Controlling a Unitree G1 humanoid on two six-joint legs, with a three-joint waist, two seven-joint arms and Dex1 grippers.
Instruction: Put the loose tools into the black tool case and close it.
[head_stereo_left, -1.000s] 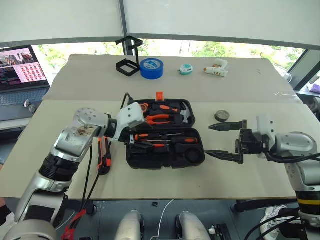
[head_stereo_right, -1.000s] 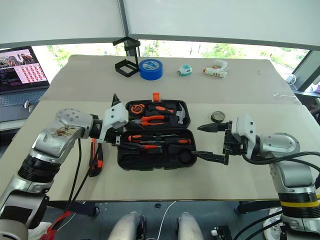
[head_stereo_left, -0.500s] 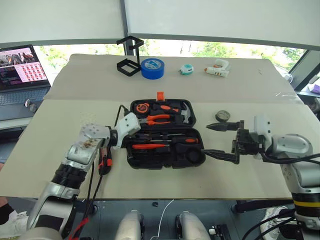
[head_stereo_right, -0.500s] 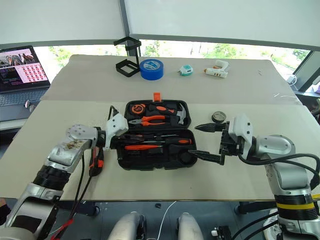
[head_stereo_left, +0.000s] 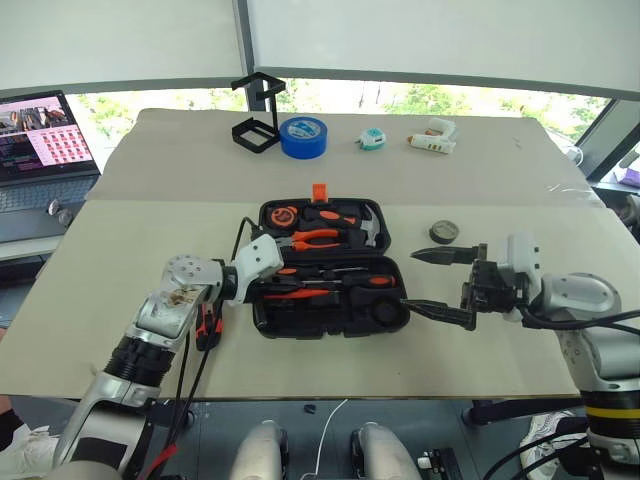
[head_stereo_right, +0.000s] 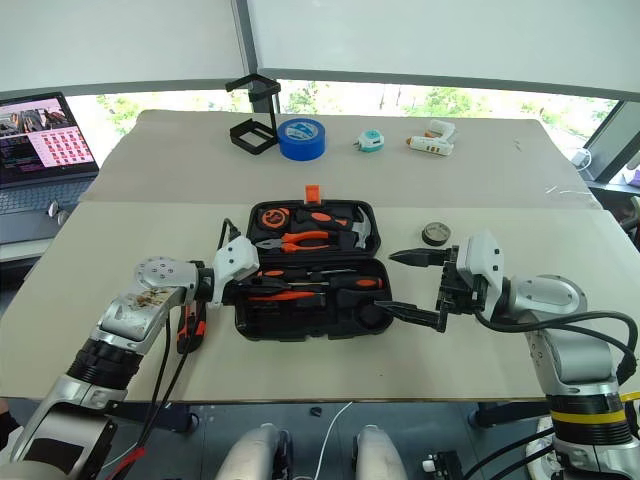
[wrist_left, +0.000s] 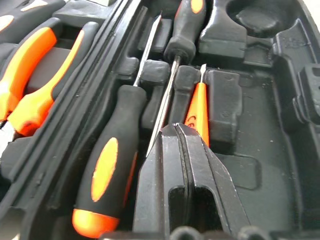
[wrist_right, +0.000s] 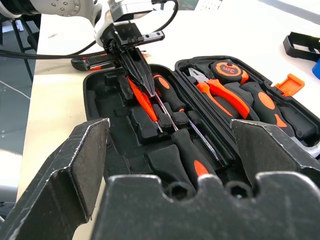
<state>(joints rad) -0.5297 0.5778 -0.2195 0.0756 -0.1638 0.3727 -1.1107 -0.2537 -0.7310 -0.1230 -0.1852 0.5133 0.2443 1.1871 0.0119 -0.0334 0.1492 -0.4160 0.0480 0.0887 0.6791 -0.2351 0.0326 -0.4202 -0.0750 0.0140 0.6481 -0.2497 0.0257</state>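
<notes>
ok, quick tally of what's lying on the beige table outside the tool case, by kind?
utility knife: 1
blue tape roll: 1
black wire stand: 1
small teal round thing: 1
white glue gun: 1
dark round puck: 1
Total: 6

Black tool case (head_stereo_left: 330, 318) lies open, flat on table, lid half away from us w/ small orange latch (head_stereo_left: 320, 191) on far edge. Lid holds pliers (head_stereo_left: 318, 237), hammer, other orange/black bits. Near half: two long-shaft screwdrivers (wrist_left: 112, 160) side by side in moulded slots, handles opposed; slim orange tester pen (wrist_left: 198, 112) just beside them, angled in tray. We see chunky orange/black utility knife (head_stereo_left: 208, 325) outside case, flat on table just beside case's left end.
</notes>
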